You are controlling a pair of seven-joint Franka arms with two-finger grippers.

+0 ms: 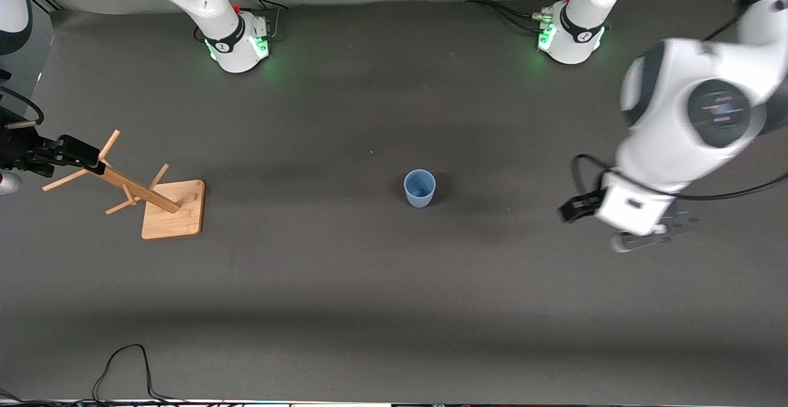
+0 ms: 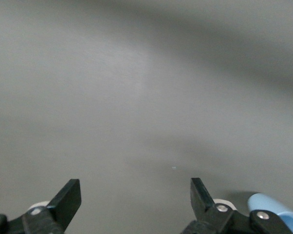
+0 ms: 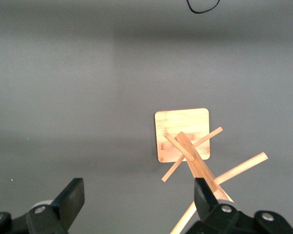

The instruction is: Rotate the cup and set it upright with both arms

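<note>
Cup (image 1: 420, 188) sits upright mid-frame already. I've left gripper (image 2: 136, 202) open at frame right, right gripper (image 3: 138, 200) open over wooden rack (image 1: 172, 209); approach fast, jaws level w/ rim.

I see the cup (image 1: 420, 188) standing upright on the dark table, about in the middle, with its open mouth facing up. It is small, pale blue and plain, with no handle, and a bit narrower at the bottom. Nothing touches it. In my left wrist view only its blue edge (image 2: 278, 210) peeks in.
</note>
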